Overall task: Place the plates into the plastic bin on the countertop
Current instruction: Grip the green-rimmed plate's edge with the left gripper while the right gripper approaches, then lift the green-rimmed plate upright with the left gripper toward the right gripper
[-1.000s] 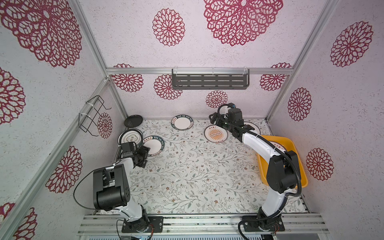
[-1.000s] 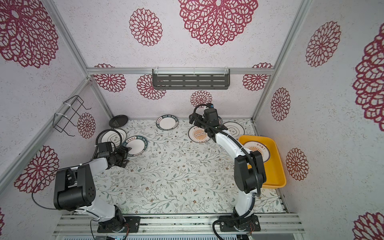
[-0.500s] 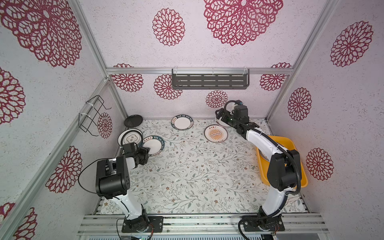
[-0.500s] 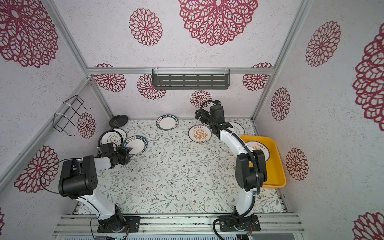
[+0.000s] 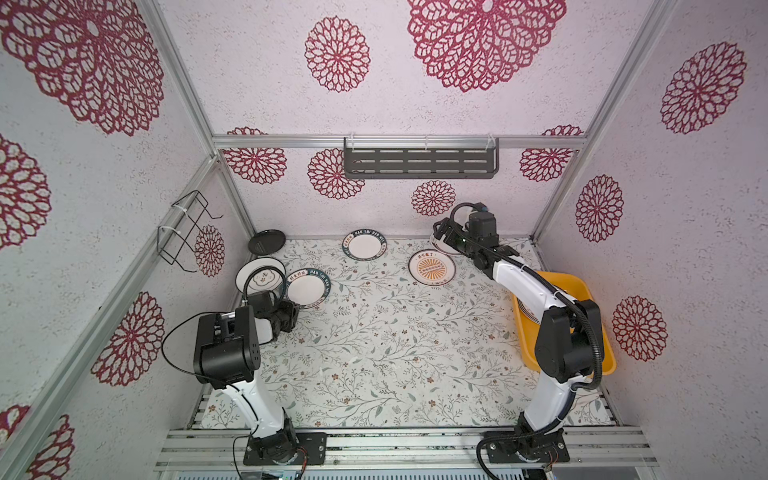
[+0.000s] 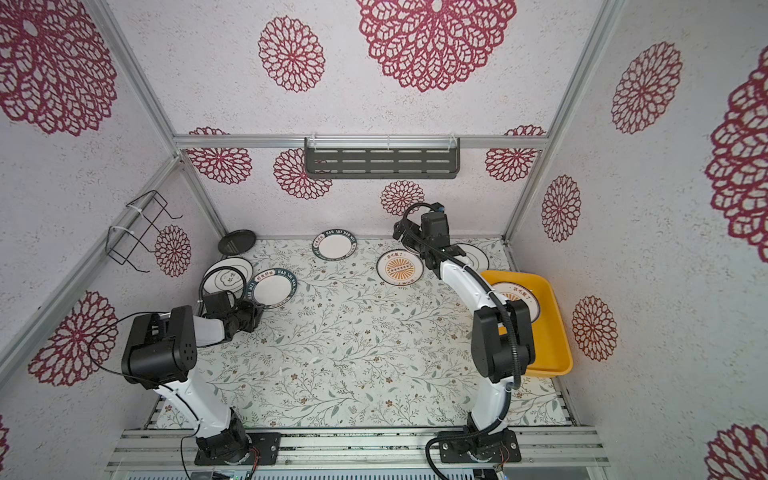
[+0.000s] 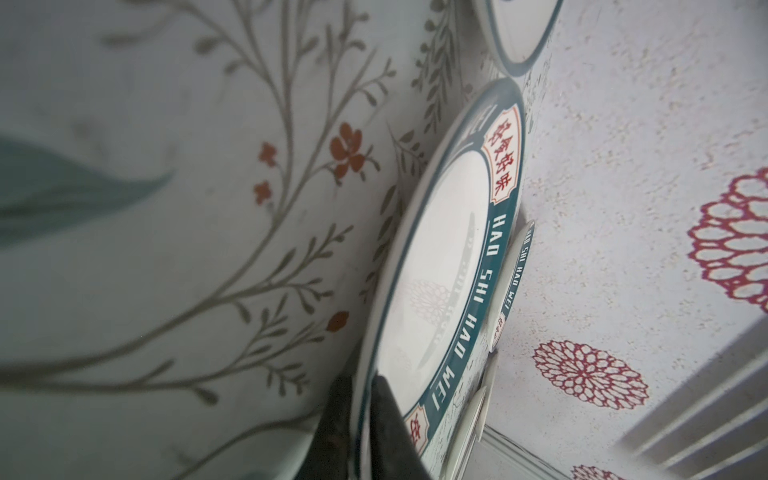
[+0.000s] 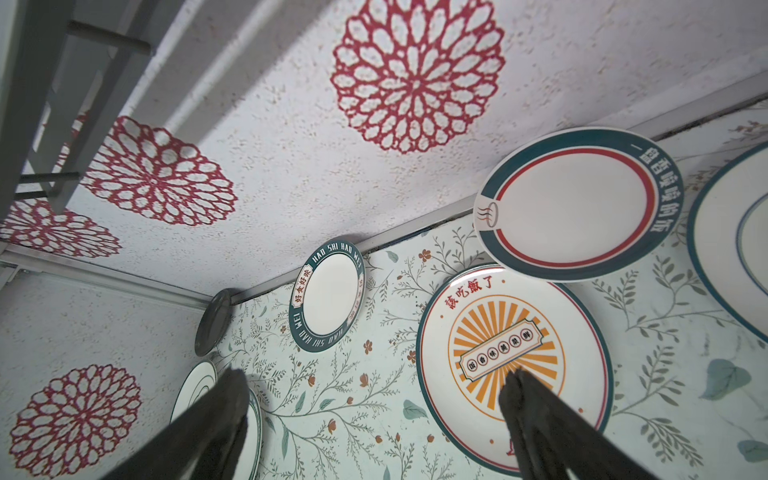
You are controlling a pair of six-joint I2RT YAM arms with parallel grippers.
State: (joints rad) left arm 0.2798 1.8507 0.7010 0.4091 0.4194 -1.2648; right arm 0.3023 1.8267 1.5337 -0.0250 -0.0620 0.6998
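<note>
Barely underway: just 1 sunburst plate [image 6: 515, 291] shows in the yellow bin [image 6: 550, 332] at the countertop's [image 6: 353, 353] right edge, with 7 plates left outside. The left gripper [image 7: 360, 390] pinches the rim of a teal-rimmed plate [image 7: 432, 266] lettered "HAO SHI HAO WEI"; the right gripper [image 8: 374, 376], jaws spread wide, hovers near another sunburst plate [image 8: 515, 365].

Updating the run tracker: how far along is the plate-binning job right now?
Done: at least one orange-sunburst white plate lies in the yellow plastic bin. In hand: the left claw is shut on the rim of a teal lettered-rim white plate; the right claw hangs open near the back wall. Left: six more plates on the leafy countertop, including the small black plate.
</note>
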